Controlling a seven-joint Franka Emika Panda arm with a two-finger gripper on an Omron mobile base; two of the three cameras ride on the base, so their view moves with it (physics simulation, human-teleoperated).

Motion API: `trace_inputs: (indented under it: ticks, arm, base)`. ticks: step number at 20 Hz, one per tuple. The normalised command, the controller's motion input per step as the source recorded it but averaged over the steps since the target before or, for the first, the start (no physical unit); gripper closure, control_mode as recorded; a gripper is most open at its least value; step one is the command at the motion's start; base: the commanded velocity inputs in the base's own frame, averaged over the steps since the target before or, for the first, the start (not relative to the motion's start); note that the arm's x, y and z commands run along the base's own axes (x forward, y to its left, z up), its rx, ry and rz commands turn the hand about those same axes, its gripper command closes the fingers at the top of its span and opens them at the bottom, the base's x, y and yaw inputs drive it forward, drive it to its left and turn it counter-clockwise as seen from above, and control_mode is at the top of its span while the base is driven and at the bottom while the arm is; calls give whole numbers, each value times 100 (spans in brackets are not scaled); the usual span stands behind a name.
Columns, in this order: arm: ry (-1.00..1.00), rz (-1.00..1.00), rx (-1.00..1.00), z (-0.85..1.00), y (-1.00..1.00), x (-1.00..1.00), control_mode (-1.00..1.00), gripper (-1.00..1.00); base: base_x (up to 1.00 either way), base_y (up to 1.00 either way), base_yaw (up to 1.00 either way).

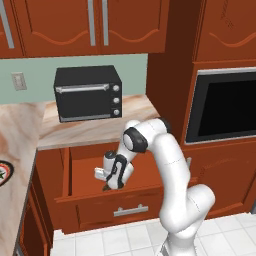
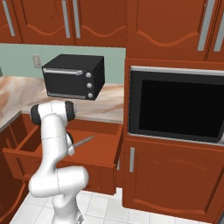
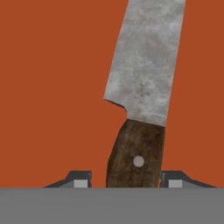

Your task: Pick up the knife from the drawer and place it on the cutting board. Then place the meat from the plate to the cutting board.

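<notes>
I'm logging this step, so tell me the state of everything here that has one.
drawer: pulled open
knife: handle between the fingertips, blade pointing out past the arm
gripper: fingertips on either side of the handle, contact unclear
toaster oven: door shut
built-in oven: door shut
upper cabinets: shut

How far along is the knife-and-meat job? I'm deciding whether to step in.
Done: the drawer stands open. In hand: the gripper is down inside it, with its fingers on either side of the dark handle of the knife. I can't tell whether they have clamped it. Left: carry the knife to the cutting board, then move the meat from the plate to the board.
</notes>
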Motion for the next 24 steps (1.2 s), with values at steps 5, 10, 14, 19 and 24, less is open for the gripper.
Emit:
trace_inputs:
  ticks: [5, 10, 14, 19, 24]
  arm:
    - [1, -2, 0, -21, 5, 0, -100, 100]
    - [0, -17, 0, -5, 0, -21, -100, 100]
    - [0, -35, 2, -4, -1, -17, -100, 100]
    - [-1, -33, 0, 15, 3, 0, -100, 100]
    - [0, -26, 0, 43, 0, 0, -100, 100]
  base:
    - [0, 0, 0]
    - [0, 0, 0]
    - [0, 0, 0]
    - [0, 0, 0]
    - [0, 0, 0]
